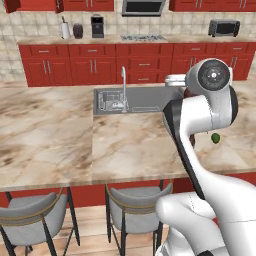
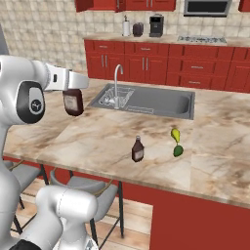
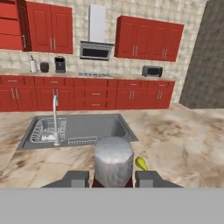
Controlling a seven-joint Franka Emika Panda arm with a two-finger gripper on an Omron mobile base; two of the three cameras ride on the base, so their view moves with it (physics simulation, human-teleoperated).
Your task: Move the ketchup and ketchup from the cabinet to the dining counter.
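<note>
My gripper (image 2: 72, 90) is shut on a dark red ketchup bottle (image 2: 73, 103) and holds it by the top, up in the air above the left part of the dining counter (image 2: 97, 141). In the hand view the bottle's grey cap (image 3: 113, 159) sits between my two fingers (image 3: 77, 178). A second ketchup bottle (image 2: 137, 149) stands upright on the counter, in front of the sink (image 2: 146, 100). In the left base view my own arm covers most of the held bottle (image 1: 189, 93). The cabinet (image 3: 11, 26) stands open at the far wall's upper left.
A yellow and a green fruit (image 2: 176, 142) lie on the counter right of the standing bottle. The faucet (image 2: 117, 80) rises at the sink's left end. Two stools (image 1: 30, 215) stand under the counter's near edge. A back worktop carries a paper-towel roll (image 1: 65, 29) and a coffee machine (image 1: 97, 26).
</note>
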